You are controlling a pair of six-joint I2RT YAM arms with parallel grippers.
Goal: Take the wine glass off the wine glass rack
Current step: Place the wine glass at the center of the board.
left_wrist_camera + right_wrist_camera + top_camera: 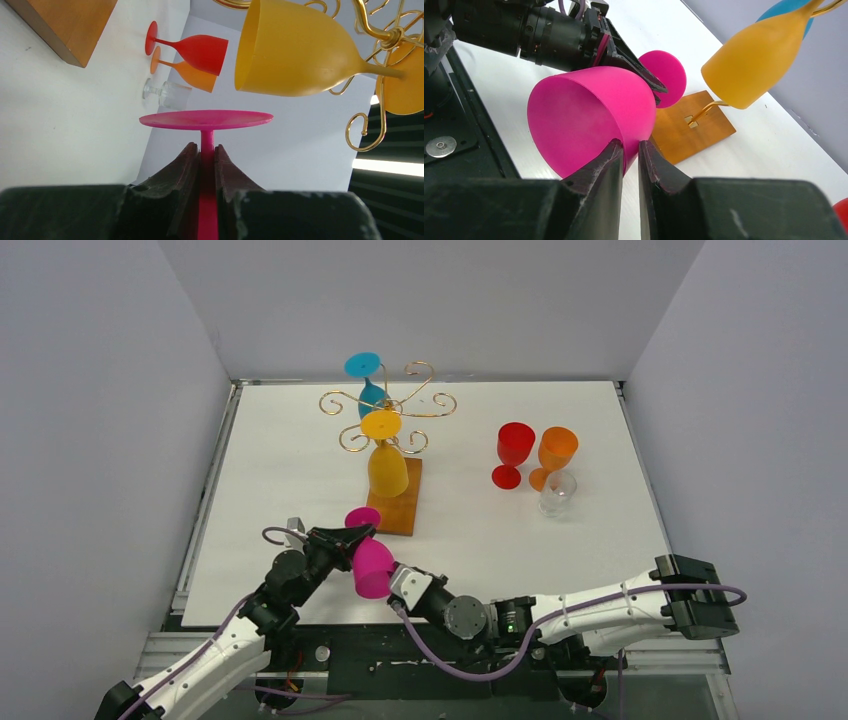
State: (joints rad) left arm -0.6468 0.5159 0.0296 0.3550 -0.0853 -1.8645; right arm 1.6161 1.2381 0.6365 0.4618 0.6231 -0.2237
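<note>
Nearest in the top view are the two arms, meeting over the near edge of the desk (560,550) around the pink wine glass (372,568). The glass hangs in the air just in front of the wine glass rack (397,502), clear of its gold wire. Its long axis slants from the foot at upper left to the bowl mouth at lower right. The left pincer (350,537) sits at the stem end and the right pincer (397,582) at the bowl. The contacts are too small to judge here.

In the left wrist view, the black fingers (185,165) are clamped on the pink stem just under the foot. The bowl is hidden behind them.

In the right wrist view, the fingers (599,165) pinch the bowl's wall at the rim, seemingly one inside and one outside, though they cover the contact itself. Beyond, a yellow glass (754,60) hangs from the rack.
</note>
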